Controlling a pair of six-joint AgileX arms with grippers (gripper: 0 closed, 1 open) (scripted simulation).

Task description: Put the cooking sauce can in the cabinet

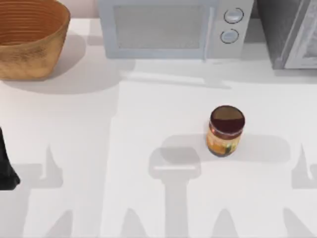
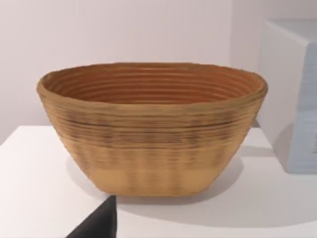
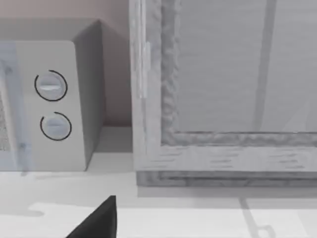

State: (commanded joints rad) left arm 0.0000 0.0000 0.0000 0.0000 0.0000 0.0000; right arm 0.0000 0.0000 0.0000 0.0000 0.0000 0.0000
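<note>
The cooking sauce can (image 1: pixel 225 130) stands upright on the white table, right of centre, with a dark maroon top and an orange-yellow label. The cabinet (image 1: pixel 292 34) is the grey unit at the back right corner; its light framed door (image 3: pixel 233 84) looks shut in the right wrist view. A dark part of my left arm (image 1: pixel 7 163) sits at the table's left edge, far from the can. A dark piece of my left gripper (image 2: pixel 96 223) points toward the basket. A dark piece of my right gripper (image 3: pixel 96 220) faces the cabinet door from some distance.
A large woven basket (image 1: pixel 27 37) stands at the back left. A pale microwave (image 1: pixel 168 27) with two round knobs (image 1: pixel 233 25) stands at the back centre, between basket and cabinet. Arm shadows fall across the table's front.
</note>
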